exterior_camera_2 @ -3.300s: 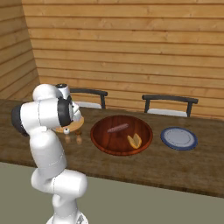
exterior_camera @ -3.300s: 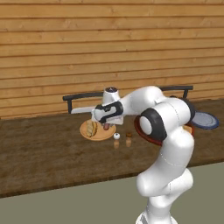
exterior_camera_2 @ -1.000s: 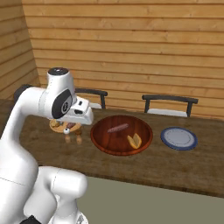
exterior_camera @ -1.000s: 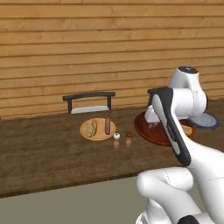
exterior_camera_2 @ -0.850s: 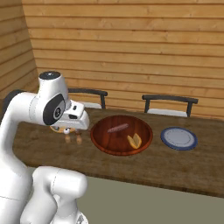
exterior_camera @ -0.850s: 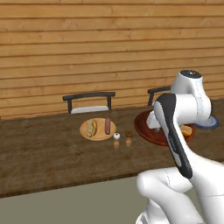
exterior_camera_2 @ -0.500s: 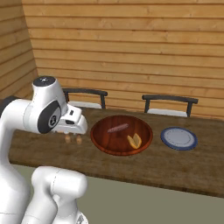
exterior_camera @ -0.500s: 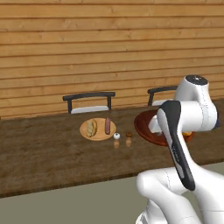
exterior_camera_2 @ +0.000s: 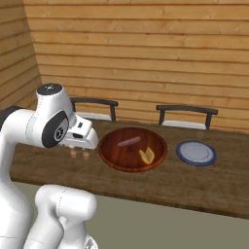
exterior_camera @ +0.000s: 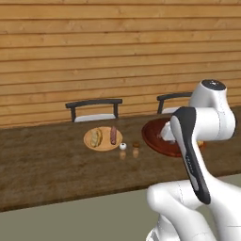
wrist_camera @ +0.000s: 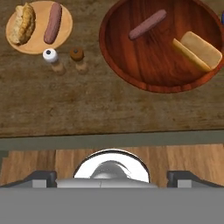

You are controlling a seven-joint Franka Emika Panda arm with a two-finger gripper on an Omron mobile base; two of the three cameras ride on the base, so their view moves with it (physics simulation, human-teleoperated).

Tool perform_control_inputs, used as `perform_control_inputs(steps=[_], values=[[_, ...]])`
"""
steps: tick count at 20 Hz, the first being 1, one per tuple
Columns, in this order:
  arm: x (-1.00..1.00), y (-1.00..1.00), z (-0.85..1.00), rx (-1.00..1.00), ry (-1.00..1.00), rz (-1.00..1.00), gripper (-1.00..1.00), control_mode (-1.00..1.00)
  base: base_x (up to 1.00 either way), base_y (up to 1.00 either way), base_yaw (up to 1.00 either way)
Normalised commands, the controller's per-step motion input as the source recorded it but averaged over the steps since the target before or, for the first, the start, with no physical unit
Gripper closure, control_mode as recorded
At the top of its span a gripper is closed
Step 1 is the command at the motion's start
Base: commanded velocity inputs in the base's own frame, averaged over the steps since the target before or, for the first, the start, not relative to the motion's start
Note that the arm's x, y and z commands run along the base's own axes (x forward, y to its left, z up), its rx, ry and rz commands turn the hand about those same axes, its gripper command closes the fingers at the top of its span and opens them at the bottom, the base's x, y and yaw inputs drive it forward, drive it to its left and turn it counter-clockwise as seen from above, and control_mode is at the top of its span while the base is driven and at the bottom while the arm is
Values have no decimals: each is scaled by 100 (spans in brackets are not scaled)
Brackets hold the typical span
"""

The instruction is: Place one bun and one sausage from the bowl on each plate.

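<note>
Hovering with my end effector [wrist_camera: 112, 176] spread wide and empty, I judge the bowl's [wrist_camera: 116, 52] sausage [wrist_camera: 147, 24], at 11 o'clock inside, light, firm, slippery, best pinched mid-length.

Dark wood worktop [exterior_camera: 47, 174] runs along a plank wall [exterior_camera: 94, 47]. Two little shakers stand side by side on it, white-topped one [wrist_camera: 50, 56] and brown-topped one [wrist_camera: 77, 54], probably salt and pepper. Two dark chairs [exterior_camera_2: 95, 107] [exterior_camera_2: 187, 116] are tucked in on the far side.
</note>
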Motion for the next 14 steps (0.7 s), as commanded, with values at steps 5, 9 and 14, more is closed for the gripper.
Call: perform_control_inputs(steps=[5, 9, 14], values=[[0, 0, 0, 0, 0, 0, -100, 100, -23, -87, -1], [0, 0, 0, 0, 0, 0, -100, 100, 0, -82, 0], [0, 0, 0, 0, 0, 0, -100, 100, 4, -60, 0]])
